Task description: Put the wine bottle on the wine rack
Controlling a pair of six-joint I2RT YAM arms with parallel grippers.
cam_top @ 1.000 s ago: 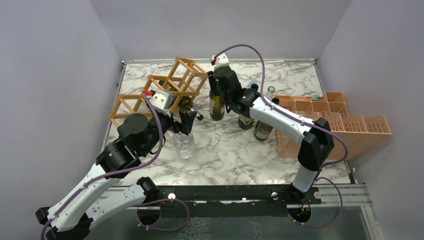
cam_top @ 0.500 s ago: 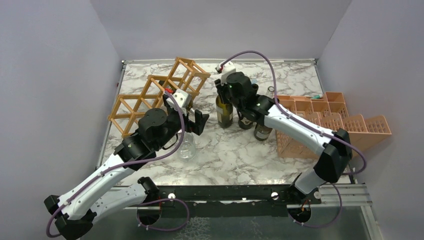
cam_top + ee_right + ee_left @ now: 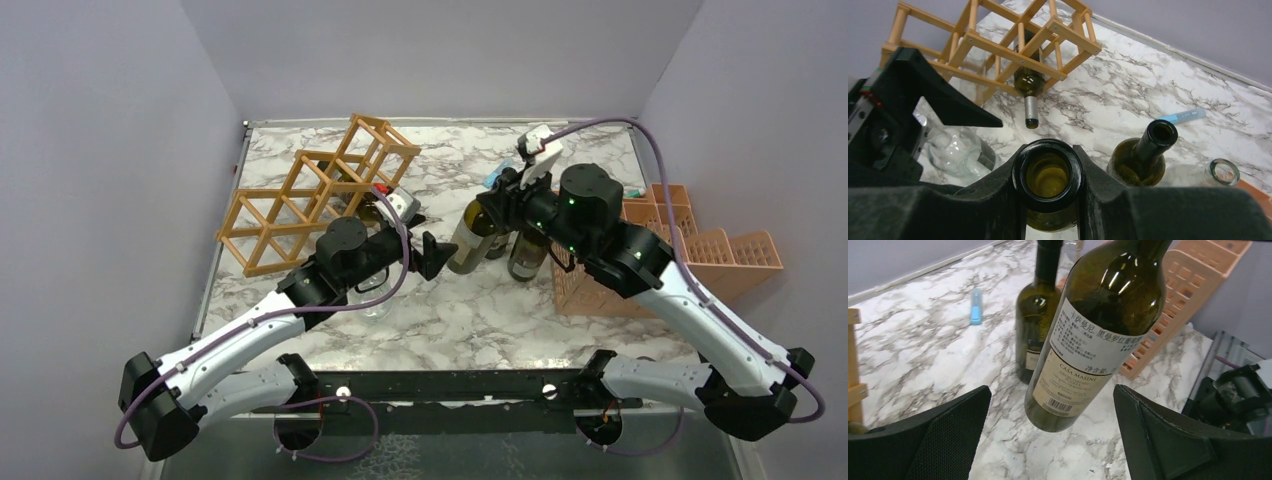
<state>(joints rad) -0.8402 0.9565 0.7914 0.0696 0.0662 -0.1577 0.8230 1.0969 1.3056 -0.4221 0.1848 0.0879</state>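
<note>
The wine bottle [image 3: 468,240] is dark green with a cream label. It hangs tilted above the marble table, its base toward the left. My right gripper [image 3: 498,200] is shut on its neck; in the right wrist view the open mouth [image 3: 1048,175] sits between the fingers. My left gripper [image 3: 434,253] is open just left of the bottle's base. In the left wrist view the bottle [image 3: 1088,335] hangs beyond and between the spread fingers [image 3: 923,435], untouched. The wooden wine rack [image 3: 315,190] stands at the back left, with one dark bottle [image 3: 1028,82] lying in it.
Two dark bottles [image 3: 525,255] stand right of the held one, one open-necked [image 3: 1143,155]. A clear glass bottle [image 3: 955,150] stands under my left arm. A salmon-pink crate [image 3: 690,255] fills the right side. A blue pen [image 3: 1180,117] lies at the back.
My right arm lifted the bottle, tilted it and drew it right and nearer. My left arm swung right from the rack toward the bottle's base, still open.
</note>
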